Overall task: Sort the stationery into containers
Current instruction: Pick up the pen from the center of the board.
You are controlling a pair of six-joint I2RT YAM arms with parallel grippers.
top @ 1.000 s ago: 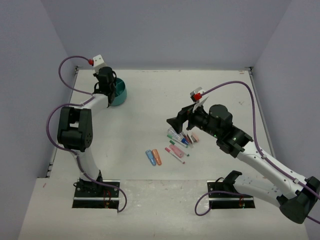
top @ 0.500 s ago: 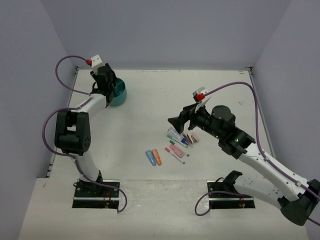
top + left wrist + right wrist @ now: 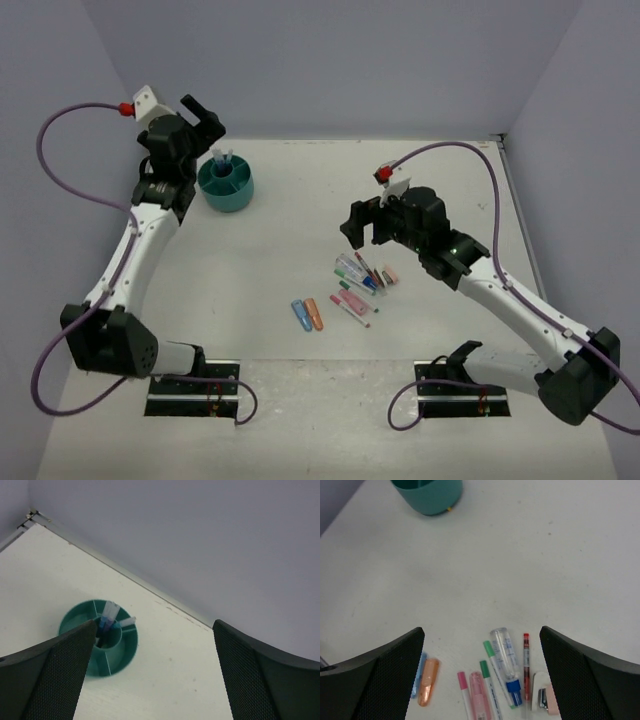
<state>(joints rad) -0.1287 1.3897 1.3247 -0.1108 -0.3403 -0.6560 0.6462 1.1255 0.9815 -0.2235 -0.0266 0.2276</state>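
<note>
Right gripper [image 3: 481,630] wide, empty, above the loose stationery [image 3: 502,652]; left gripper [image 3: 154,623] wide, above the tub [image 3: 120,657].

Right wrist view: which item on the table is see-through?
The fat clear tube with a blue cap, beside the thin red pen; the others are coloured.

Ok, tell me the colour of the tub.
The tub is teal; the top external view shows it best.

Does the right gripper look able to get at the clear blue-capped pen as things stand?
Probably yes: the right gripper is open overhead and nothing covers the clear blue-capped pen. A green marker and a red pen crowd its sides.
</note>
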